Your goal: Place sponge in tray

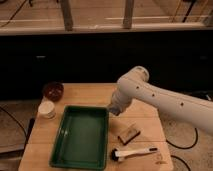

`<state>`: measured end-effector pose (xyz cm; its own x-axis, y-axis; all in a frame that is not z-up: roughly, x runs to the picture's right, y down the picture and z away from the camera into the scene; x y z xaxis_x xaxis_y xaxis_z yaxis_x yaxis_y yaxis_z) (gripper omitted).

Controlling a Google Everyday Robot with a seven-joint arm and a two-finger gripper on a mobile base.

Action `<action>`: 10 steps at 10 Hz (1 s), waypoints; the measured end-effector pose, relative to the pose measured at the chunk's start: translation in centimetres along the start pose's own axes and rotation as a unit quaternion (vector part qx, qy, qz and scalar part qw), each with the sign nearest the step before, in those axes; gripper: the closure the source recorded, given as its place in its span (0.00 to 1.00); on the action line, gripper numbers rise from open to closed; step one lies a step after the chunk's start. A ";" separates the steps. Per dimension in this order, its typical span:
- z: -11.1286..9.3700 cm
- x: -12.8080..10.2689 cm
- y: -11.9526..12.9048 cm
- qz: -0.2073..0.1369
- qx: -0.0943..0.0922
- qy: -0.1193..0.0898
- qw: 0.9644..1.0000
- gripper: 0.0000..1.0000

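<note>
The gripper (114, 110) is held shut at centre frame, well above the green tray's (61, 141) right rim; no sponge is visible in it.

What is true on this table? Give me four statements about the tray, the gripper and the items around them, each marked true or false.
1. The green tray has nothing visible in it. True.
2. The dark red bowl stands right of the tray. False: the bowl is at the table's far left corner.
3. The gripper is shut, by the tray's far right corner. True.
4. The brush lies inside the tray. False: the brush lies on the table, right of the tray.
</note>
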<state>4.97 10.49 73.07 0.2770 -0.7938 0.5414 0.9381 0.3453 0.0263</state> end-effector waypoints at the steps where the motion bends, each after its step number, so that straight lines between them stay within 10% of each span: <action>1: 0.2 -0.2 -0.4 -0.008 -0.002 -0.004 1.000 1.00; 10: 1.9 -1.9 -3.0 -0.059 -0.019 -0.029 0.998 1.00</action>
<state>1.24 11.96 73.56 0.1521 -0.7971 0.5844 0.9709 0.2310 0.0624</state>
